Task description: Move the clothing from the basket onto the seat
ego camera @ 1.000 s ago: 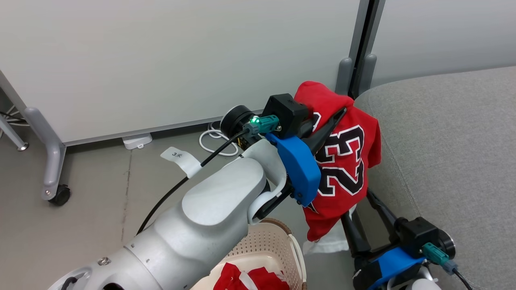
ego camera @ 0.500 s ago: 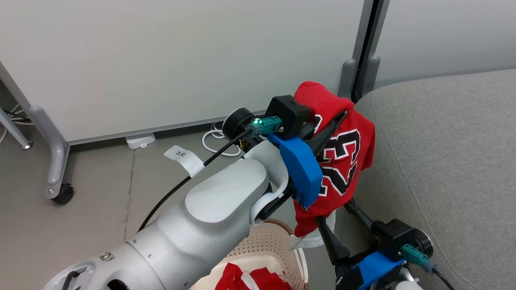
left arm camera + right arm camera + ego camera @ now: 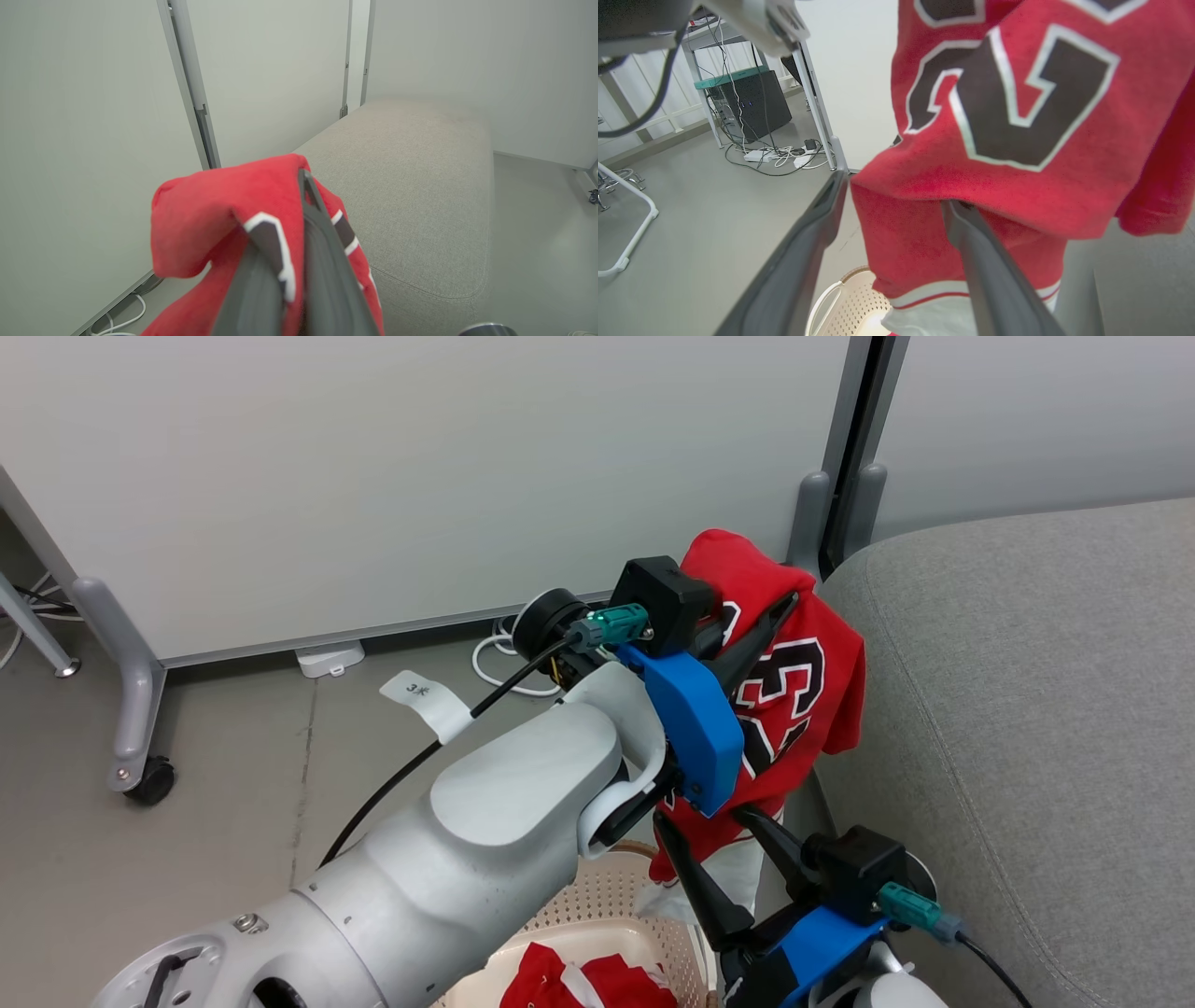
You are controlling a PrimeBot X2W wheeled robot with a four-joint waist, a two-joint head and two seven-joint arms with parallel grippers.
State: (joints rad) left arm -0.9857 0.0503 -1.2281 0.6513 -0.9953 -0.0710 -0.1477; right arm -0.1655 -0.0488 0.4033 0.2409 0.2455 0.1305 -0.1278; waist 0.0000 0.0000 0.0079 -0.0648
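Right now: basket (image 3: 611, 896) sitting nearest, at bottom edge, more red clothing (image 3: 579, 985) lying inside. Just above it we're holding R gripper (image 3: 700, 817) w/ jaws spread wide, gripping nothing. Jersey hem is hanging betw. them, one tip tucked under a fold. Higher up, we're keeping L gripper (image 3: 780, 611) clamped on red no. 23 jersey (image 3: 822, 653), cloth draping over fingers. Jersey is dangling just beside seat (image 3: 1027, 709) end; can't tell if touching. Beyond: white cable (image 3: 490, 667) lying on floor (image 3: 233, 756), pale wall panel (image 3: 420, 476) standing behind.
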